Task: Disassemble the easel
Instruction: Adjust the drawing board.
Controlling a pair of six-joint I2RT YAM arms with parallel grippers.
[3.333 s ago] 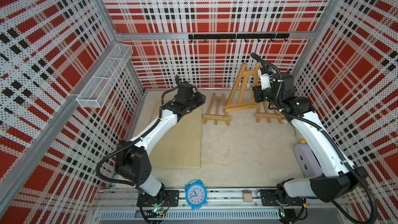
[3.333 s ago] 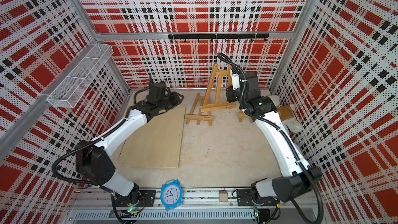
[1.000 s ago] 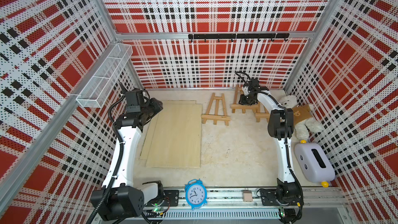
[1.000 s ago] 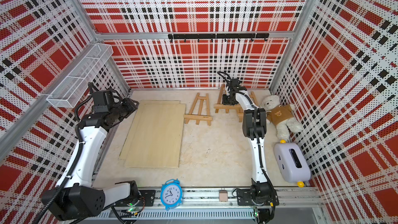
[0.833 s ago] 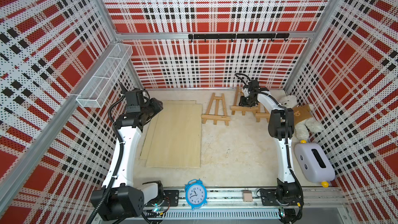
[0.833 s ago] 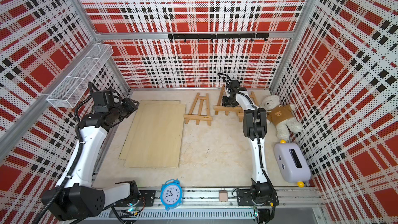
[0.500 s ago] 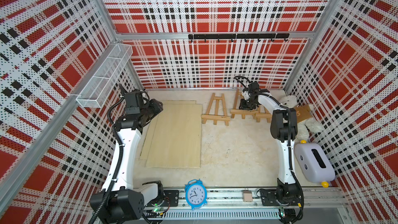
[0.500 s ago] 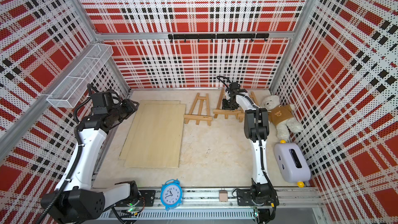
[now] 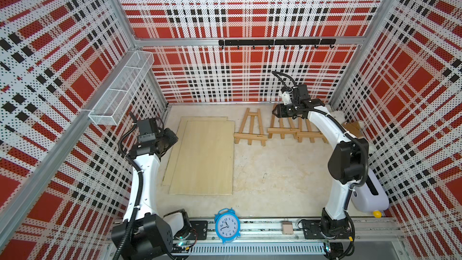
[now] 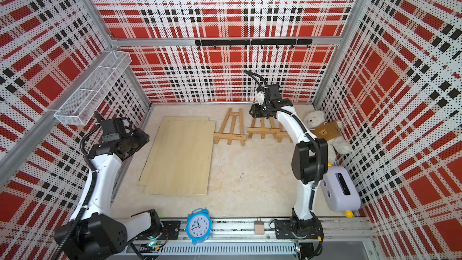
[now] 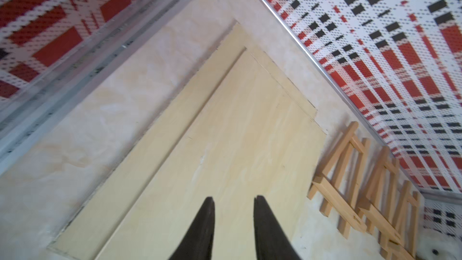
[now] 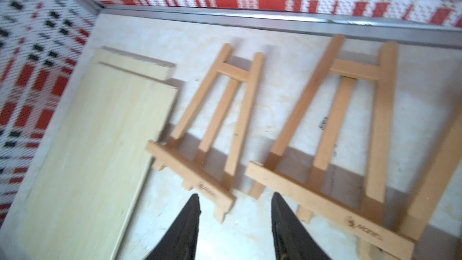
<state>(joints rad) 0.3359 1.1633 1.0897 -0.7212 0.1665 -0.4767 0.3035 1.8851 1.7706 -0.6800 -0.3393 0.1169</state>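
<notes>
**Three easels down flat, both hands empty**

I see three wooden easels lying flat along the far edge of the surface (image 9: 270,171). The first easel (image 9: 250,131) is just beside the stacked boards (image 9: 202,156). The middle easel (image 9: 283,127) comes next, and the third easel (image 9: 310,135) lies toward the far right corner. The tray bars of those last two touch or overlap; I cannot tell which.

My right hand (image 12: 235,194) hovers above the middle easel's top end with its fingers apart and nothing between them. My left hand (image 11: 233,197) hangs over the left edge by the boards, fingers a little apart and also empty.

My worries from here:
- Lifting the middle easel could drag the third with it where the bars meet.
- The frames lie thin against the surface, so a low approach may scrape my fingertips or slide the wood away instead of pinching it.
- The back wall is near, and the right forearm passes over the third easel with the teddy bear (image 10: 322,128) just beyond. A wide swing could clip either.
</notes>
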